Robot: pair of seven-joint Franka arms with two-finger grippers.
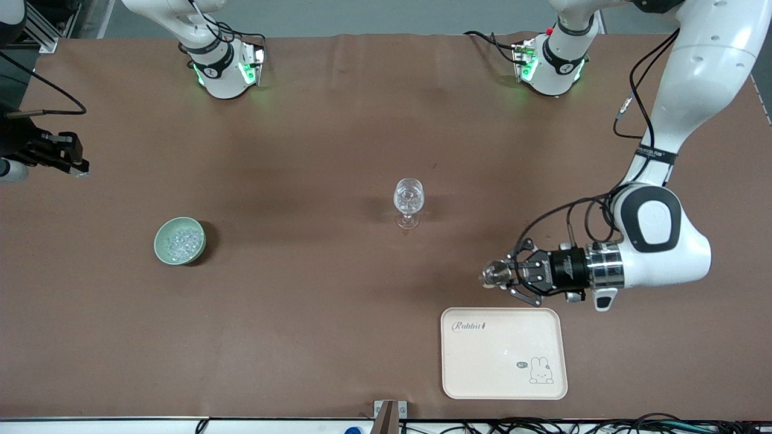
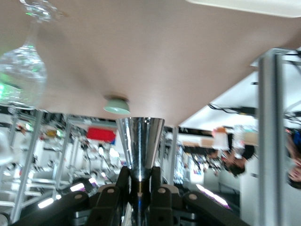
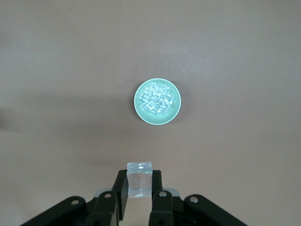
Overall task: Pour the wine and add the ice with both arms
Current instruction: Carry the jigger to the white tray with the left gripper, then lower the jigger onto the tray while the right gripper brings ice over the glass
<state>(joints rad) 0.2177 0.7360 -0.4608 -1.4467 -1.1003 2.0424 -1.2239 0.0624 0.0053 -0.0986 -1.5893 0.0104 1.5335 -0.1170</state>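
Note:
A wine glass [image 1: 409, 199] with clear glinting contents stands mid-table; it also shows in the left wrist view [image 2: 21, 70]. A green bowl [image 1: 180, 240] of ice chunks [image 1: 181, 241] sits toward the right arm's end. My left gripper [image 1: 509, 276] lies sideways over the table just beside the tray, shut on a shiny metal measuring cup [image 1: 496, 272], [image 2: 140, 141]. My right gripper [image 3: 139, 186] hangs high over the table near the bowl [image 3: 157, 101], shut on a clear ice cube [image 3: 139, 175]. In the front view only its black hand [image 1: 57, 154] shows at the edge.
A cream tray [image 1: 503, 352] with a rabbit print lies near the front camera toward the left arm's end; its edge shows in the left wrist view [image 2: 254, 5]. Both arm bases [image 1: 223, 66] [image 1: 552, 63] stand along the table's farthest edge.

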